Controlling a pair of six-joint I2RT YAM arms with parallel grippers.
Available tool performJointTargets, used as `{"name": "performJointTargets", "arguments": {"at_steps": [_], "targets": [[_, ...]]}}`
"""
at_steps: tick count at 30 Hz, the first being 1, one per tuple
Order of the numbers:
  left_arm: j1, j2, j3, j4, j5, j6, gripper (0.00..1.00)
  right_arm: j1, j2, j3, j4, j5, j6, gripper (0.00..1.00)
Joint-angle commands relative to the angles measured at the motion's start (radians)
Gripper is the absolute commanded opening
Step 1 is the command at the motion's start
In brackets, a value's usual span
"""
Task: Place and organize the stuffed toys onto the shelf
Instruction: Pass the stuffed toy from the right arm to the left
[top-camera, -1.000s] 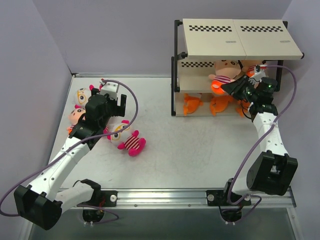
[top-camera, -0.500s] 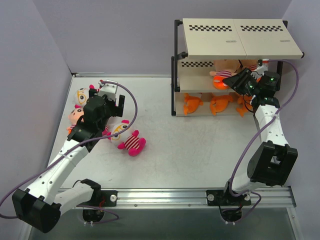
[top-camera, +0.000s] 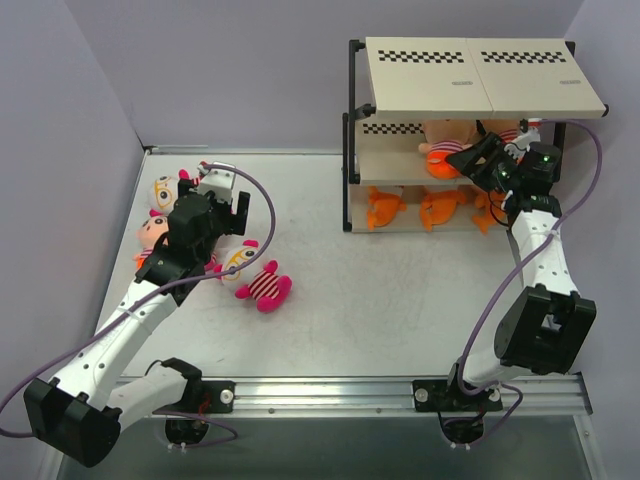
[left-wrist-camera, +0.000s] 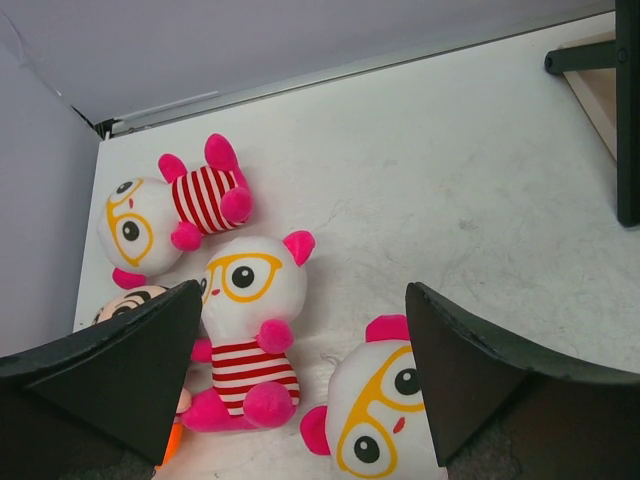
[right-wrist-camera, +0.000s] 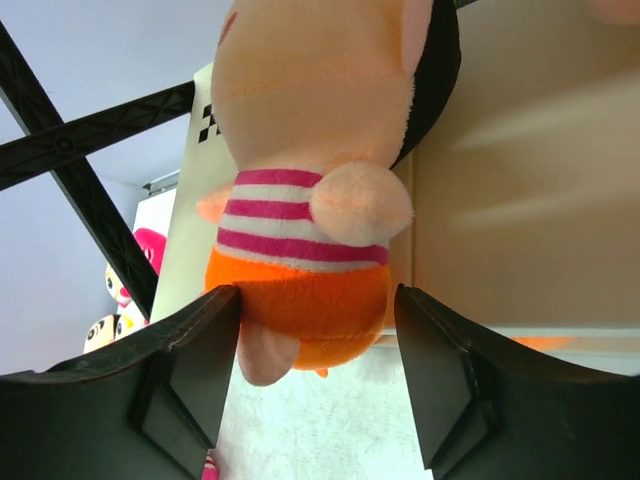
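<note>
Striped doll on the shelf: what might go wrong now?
The striped doll sits near the middle board's front edge, between the right gripper's fingers; pulling back could drag it off the shelf. The open left gripper hangs over closely packed glasses toys; closing might catch two.

The shelf (top-camera: 480, 80) stands at the counter's (top-camera: 400, 290) far right. Sharks (top-camera: 383, 210) lie on its bottom board, a doll (top-camera: 445, 150) on the middle one. Toys with glasses (left-wrist-camera: 245, 300) cluster on the counter's left, another doll (top-camera: 152, 230) among them.
</note>
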Motion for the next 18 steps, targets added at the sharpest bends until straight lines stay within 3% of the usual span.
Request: {"name": "performJointTargets", "arguments": {"at_steps": [1, 8, 18], "targets": [[-0.008, -0.021, 0.006, 0.036, -0.010, 0.012, 0.92, -0.008, -0.085, -0.007, 0.025, 0.045, -0.002, 0.63], [-0.009, -0.030, 0.005, 0.035, -0.010, 0.009, 0.92, -0.007, -0.188, -0.112, 0.128, 0.130, 0.086, 0.72], [-0.014, -0.042, 0.005, 0.033, -0.011, 0.007, 0.92, -0.005, -0.328, -0.233, 0.183, 0.338, 0.254, 0.70]]}}
